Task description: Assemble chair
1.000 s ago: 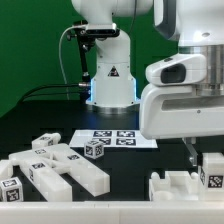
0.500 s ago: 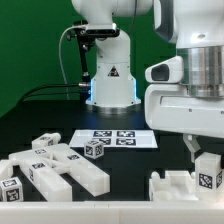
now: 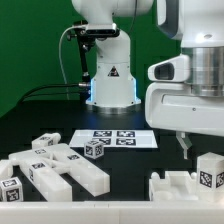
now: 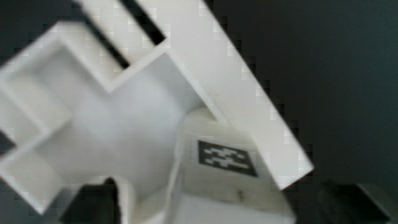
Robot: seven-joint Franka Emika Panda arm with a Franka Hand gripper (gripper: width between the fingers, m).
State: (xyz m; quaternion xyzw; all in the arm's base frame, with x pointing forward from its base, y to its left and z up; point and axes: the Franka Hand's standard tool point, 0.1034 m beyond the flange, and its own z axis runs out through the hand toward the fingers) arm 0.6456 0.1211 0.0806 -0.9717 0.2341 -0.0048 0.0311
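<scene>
My gripper [image 3: 202, 158] hangs at the exterior view's right, opening over a white chair block [image 3: 211, 171] with a black-and-white tag. One dark finger [image 3: 183, 146] shows beside the block; the other is hidden behind it. The block is resting on a white slotted chair part [image 3: 178, 188] at the front right. In the wrist view the tagged block [image 4: 222, 160] lies free below two dark fingers, on that large white part [image 4: 107, 110]. More white chair parts [image 3: 62, 166] lie in a pile at the front left, with a small tagged cube [image 3: 94, 150] beside them.
The marker board [image 3: 116, 138] lies flat on the black table in front of the arm's white base [image 3: 110, 80]. A black cable runs from the base toward the exterior view's left against the green backdrop.
The gripper has barely shifted but has clearly turned; it has opened, and the tagged block rests on the slotted part. The parts on the left have not moved.
</scene>
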